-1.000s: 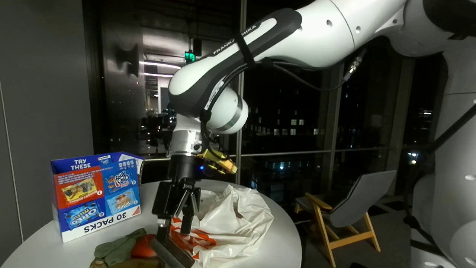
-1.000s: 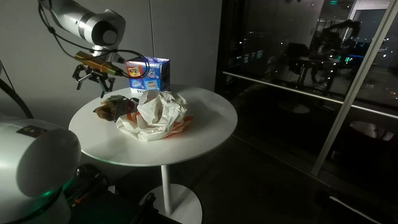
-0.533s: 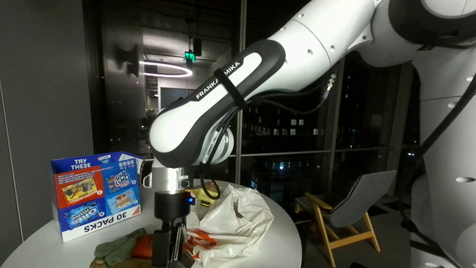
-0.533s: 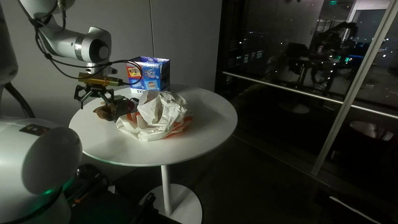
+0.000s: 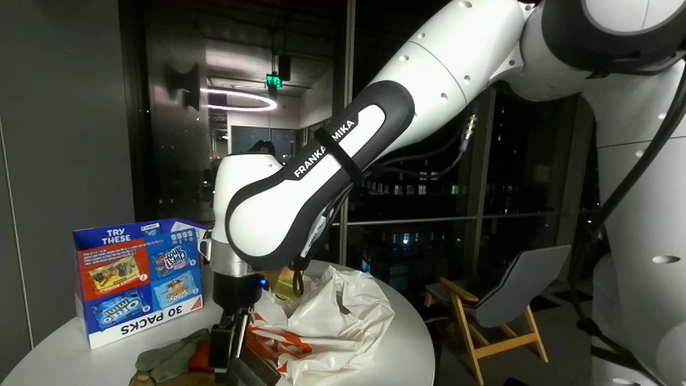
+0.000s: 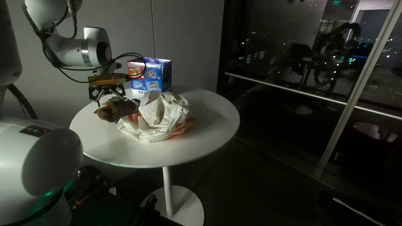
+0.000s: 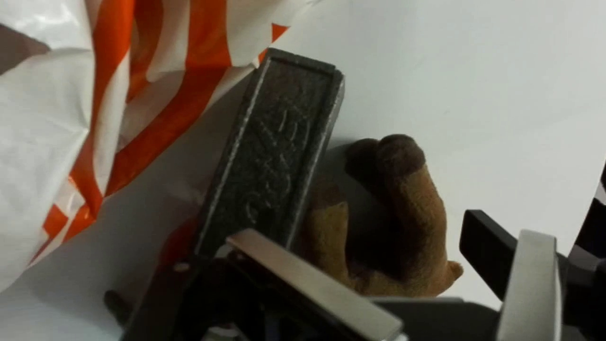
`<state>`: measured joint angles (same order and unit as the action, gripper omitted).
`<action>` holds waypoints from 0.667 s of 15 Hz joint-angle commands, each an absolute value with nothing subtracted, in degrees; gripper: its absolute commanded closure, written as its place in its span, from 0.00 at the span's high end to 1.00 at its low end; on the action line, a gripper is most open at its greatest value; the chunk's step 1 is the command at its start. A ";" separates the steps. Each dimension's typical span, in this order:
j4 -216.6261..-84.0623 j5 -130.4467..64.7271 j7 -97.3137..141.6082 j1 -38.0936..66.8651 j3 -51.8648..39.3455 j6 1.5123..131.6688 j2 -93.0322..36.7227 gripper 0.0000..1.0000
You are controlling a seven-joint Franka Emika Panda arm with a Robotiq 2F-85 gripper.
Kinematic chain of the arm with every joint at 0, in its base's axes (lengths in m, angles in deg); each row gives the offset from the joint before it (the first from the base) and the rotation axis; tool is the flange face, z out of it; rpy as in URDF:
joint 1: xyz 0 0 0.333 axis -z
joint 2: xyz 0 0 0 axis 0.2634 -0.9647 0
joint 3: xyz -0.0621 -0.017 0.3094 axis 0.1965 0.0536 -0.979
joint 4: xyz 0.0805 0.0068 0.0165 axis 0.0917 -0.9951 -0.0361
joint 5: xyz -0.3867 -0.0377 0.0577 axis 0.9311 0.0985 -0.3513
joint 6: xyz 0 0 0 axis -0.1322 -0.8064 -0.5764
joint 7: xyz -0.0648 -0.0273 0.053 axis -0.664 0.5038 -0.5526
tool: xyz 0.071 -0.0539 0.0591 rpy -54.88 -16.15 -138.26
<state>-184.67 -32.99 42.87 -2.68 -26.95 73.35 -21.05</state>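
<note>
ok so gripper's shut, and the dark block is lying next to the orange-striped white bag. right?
Not shut: in the wrist view the gripper is open, its jaws standing apart. The rest holds: the dark block is lying next to the orange-striped white bag.

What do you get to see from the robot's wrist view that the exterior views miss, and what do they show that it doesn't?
Only the wrist view: markings on top of the dark bar, too blurred to read.

Only the exterior views: the blue snack box and the robot's white arm, in both; and, in an exterior view, a grey chair.

Shared by all: the open gripper, what looks like a brown soft toy, that bar, the crumpled white-and-orange bag and the white tabletop.
</note>
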 commanded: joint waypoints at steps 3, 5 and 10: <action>-184.38 -23.71 33.92 -3.13 -25.44 73.90 -22.01 1.00; -184.10 -22.22 32.32 -3.11 -25.29 73.96 -23.07 1.00; -181.93 -17.57 28.87 -3.41 -24.09 75.01 -26.51 1.00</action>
<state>-184.23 -20.74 31.73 -2.71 -25.32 73.76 -24.35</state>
